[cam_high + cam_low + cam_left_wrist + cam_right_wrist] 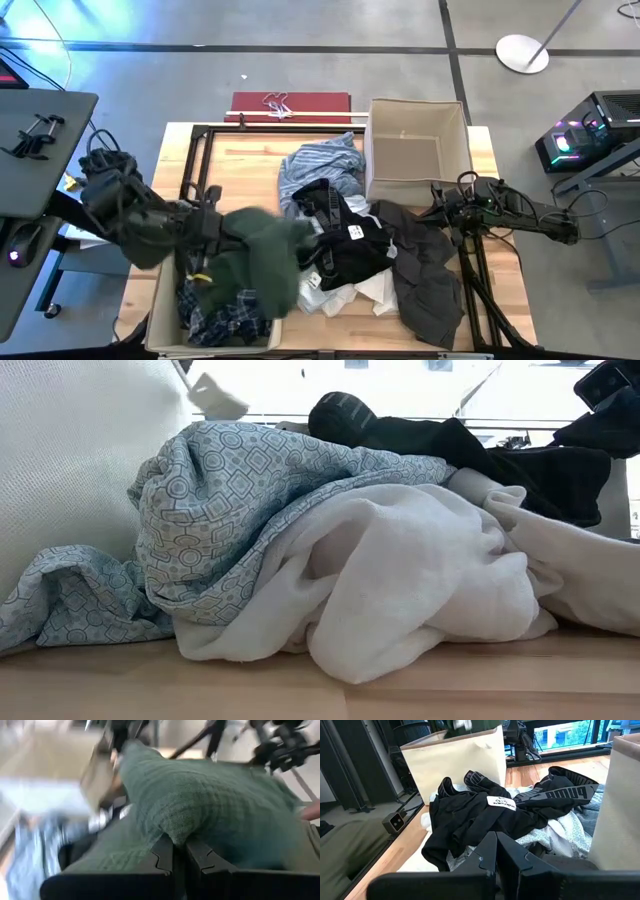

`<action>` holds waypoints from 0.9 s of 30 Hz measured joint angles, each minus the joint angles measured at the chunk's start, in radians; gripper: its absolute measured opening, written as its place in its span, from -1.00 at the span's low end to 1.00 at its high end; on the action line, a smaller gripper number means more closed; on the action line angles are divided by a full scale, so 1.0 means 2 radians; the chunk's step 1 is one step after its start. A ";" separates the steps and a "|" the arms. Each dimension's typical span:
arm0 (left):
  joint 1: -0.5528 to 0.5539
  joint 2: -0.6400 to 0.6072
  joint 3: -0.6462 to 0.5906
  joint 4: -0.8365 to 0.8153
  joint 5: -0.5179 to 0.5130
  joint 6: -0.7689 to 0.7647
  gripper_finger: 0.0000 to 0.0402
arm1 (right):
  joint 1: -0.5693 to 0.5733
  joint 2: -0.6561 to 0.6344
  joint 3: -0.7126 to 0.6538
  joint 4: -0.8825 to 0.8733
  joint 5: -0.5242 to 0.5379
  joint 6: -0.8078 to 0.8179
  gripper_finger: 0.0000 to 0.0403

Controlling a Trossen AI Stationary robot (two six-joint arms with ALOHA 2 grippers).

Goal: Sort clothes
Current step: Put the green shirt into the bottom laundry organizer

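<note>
My left gripper (218,236) is shut on the dark green top (262,255) above the near-left beige box (160,318), where the navy-white plaid shirt (215,312) lies. The pile in the middle holds the light blue shirt (320,165), a black garment (345,238), small white pieces (345,295) and the charcoal grey piece (428,275). My right gripper (497,847) is shut and empty just right of the pile, also seen in the high view (436,205). The low view shows the blue shirt (230,510) over a white piece (400,580). My left gripper pinches a bunched fold of the green top's knit fabric (180,827) between its two fingers, coming from the table's left side. The top bulges out ahead of the fingers (165,852). It hangs over the box's right side and toward the pile, slack.
A second beige box (415,150) stands open at the far right of the table. A dark red flat item (290,104) with a hanger lies at the far edge. A black metal frame (195,160) runs along the table's left and right sides.
</note>
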 joint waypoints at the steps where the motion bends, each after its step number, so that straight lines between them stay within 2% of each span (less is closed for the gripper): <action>1: -0.008 0.003 0.000 -0.022 0.000 -0.038 -1.00 | 0.000 0.000 0.000 0.000 0.000 0.000 -1.00; 5: -0.042 0.015 0.000 -0.079 0.032 -0.182 -1.00 | 0.000 0.000 0.000 0.000 0.000 0.000 -1.00; 10: -0.071 0.036 0.000 -0.120 0.116 -0.375 -1.00 | 0.000 0.000 0.000 0.000 0.000 0.000 -1.00; 14: -0.089 0.060 -0.013 -0.155 0.172 -0.486 -1.00 | 0.000 0.000 0.000 0.000 0.000 0.000 -1.00; 19: -0.088 0.056 -0.119 -0.151 0.240 -0.570 -1.00 | 0.000 0.000 0.000 0.000 0.000 0.000 -1.00; 23: -0.079 0.046 -0.242 -0.143 0.347 -0.612 -1.00 | 0.000 0.000 0.000 0.000 0.000 0.000 -1.00; 25: -0.074 0.037 -0.303 -0.114 0.382 -0.618 -1.00 | 0.000 0.000 0.000 0.000 0.000 0.000 -1.00; 27: -0.065 0.028 -0.363 -0.051 0.396 -0.617 -1.00 | 0.000 0.000 0.000 0.000 0.000 0.000 -1.00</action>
